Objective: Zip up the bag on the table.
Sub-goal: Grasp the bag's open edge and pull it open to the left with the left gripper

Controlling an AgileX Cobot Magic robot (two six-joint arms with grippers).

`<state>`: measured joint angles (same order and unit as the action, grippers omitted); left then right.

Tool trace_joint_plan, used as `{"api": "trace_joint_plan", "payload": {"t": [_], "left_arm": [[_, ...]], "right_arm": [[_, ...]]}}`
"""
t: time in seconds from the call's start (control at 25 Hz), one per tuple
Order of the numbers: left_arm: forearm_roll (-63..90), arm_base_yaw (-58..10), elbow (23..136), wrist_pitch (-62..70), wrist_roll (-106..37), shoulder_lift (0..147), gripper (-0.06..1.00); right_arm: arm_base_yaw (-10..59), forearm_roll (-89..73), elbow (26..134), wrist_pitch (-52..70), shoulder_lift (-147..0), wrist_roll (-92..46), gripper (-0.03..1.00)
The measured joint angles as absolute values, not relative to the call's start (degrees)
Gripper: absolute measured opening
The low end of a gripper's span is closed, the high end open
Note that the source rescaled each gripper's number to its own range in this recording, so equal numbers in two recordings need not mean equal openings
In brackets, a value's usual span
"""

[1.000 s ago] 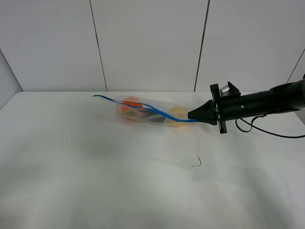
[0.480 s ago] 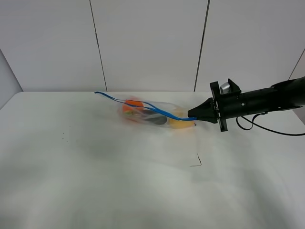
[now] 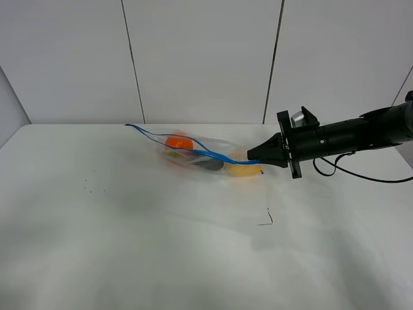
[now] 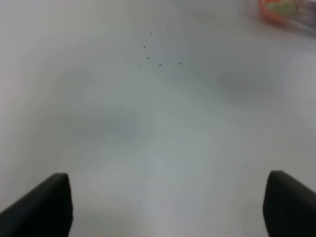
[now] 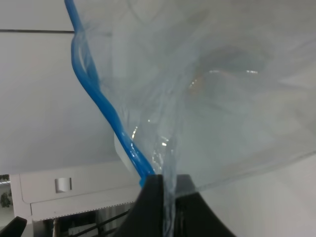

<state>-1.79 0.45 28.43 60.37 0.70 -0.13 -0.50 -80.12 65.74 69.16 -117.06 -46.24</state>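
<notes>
The clear crinkly bag [image 3: 201, 156] lies on the white table [image 3: 161, 245] at the back middle, with orange, dark and yellow produce inside. Its blue zipper strip [image 3: 174, 143] runs wavy from the far left end to the right end. My right gripper [image 3: 253, 155] is shut on the right end of the strip and holds that corner a little above the table. The right wrist view shows the strip [image 5: 106, 116] and clear plastic [image 5: 222, 98] running into the shut fingers [image 5: 153, 190]. My left gripper [image 4: 165, 207] is open over bare table, out of the high view; the bag's edge [image 4: 286, 10] is far off.
A small black mark [image 3: 266, 219] lies on the table in front of the bag. Tiny black specks [image 3: 87, 187] sit at the left, also in the left wrist view [image 4: 159, 57]. A black cable [image 3: 361, 175] hangs from the right arm. A white panelled wall [image 3: 200, 58] stands behind.
My right gripper has moved a little left, still holding the strip's end. The bag has shifted and slackened, and the strip now bows more.
</notes>
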Motion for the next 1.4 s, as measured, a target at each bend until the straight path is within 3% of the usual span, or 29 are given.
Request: {"api": "trace_joint_plan", "payload": {"t": [0.4,0.8,0.96,1.4], "left_arm": [[-3.3,0.4,30.5,60.1,0.4,1.2,1.00],[-5.0,0.4,56.9,58.8,-8.3,33.5,1.00],[-4.6,0.4,62.2,56.4,-16.7,43.5,1.00],[3.4,0.4,62.8,49.4,-55.5,59.9,0.95]], "right_arm": [[-0.5,-80.1,65.7,69.1,-117.1,-46.2,0.00],[-0.5,-80.1,65.7,69.1,-117.1,-46.2,0.00],[-0.5,-80.1,65.7,69.1,-117.1,-46.2,0.00],[-0.5,-80.1,65.7,69.1,-117.1,-46.4,0.00]]}}
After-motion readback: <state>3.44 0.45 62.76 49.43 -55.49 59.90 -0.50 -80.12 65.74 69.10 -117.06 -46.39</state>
